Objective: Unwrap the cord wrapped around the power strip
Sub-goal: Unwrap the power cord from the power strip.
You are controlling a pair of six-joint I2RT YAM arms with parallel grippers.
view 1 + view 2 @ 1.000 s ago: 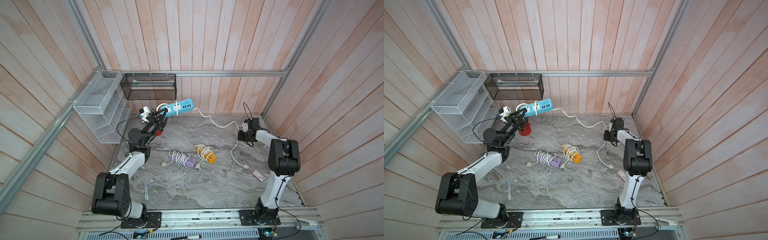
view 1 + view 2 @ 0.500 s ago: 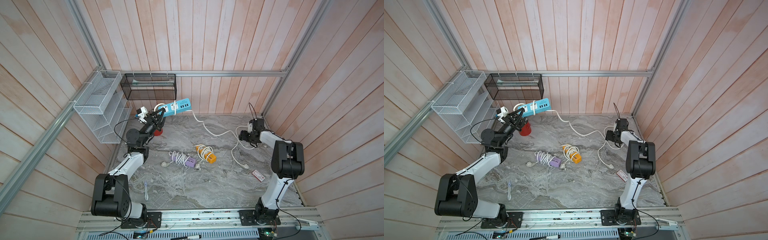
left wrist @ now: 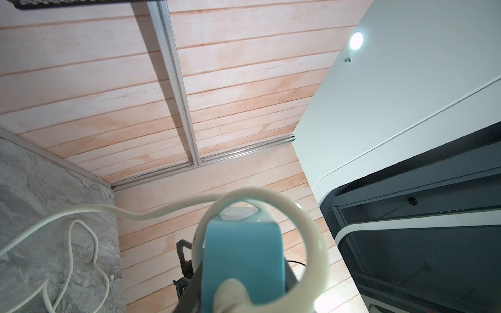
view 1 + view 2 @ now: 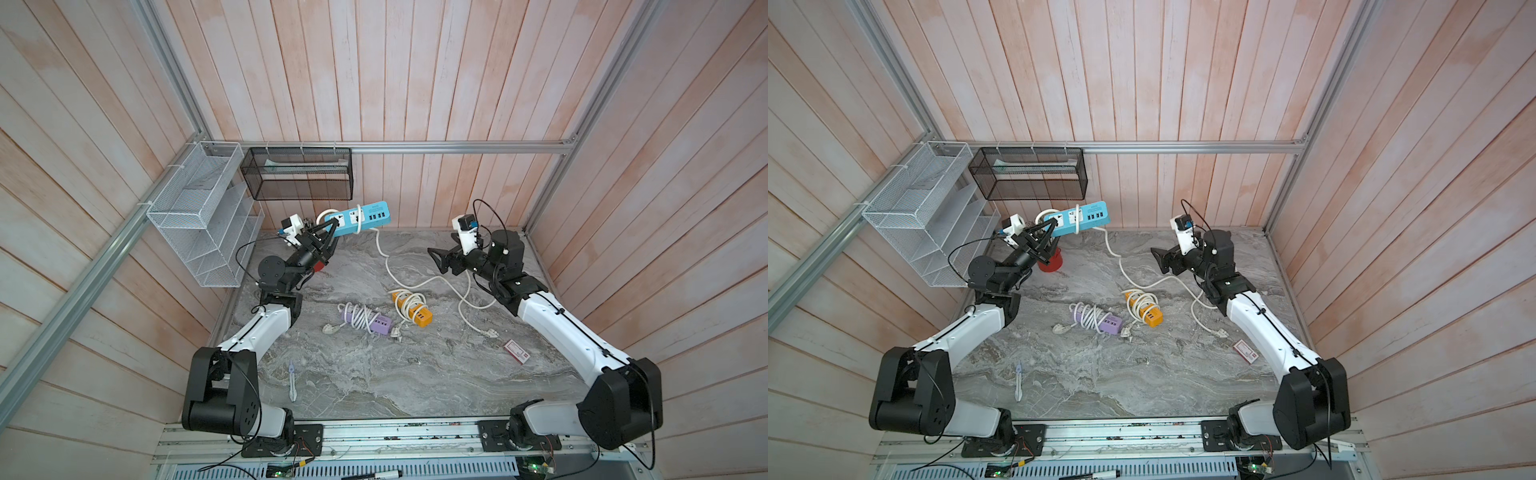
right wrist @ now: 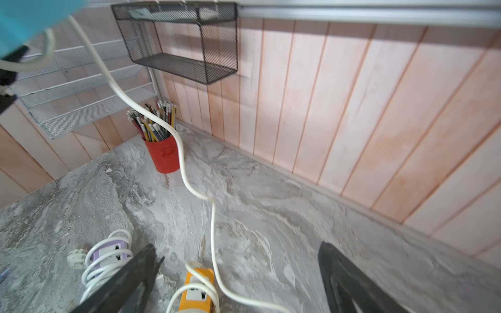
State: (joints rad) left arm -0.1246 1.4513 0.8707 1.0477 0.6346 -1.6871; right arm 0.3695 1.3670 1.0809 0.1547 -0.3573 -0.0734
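Observation:
The blue power strip hangs in the air near the back wall, and my left gripper is shut on its near end. In the left wrist view the strip fills the space between the jaws, with a loop of white cord around it. The cord still wraps the strip, drops to the table and snakes right to its plug. My right gripper hovers open over the table right of centre, holding nothing. In the right wrist view the cord lies on the table below the open gripper.
An orange power strip and a purple one, both cord-wrapped, lie mid-table. A red cup of pencils stands under the left gripper. A white wire rack and a black mesh basket hang on the walls. A small card lies at the right.
My right gripper has opened and let go of the cord, which has dropped onto the table, and it has moved toward the middle. The left gripper keeps hold of the strip.

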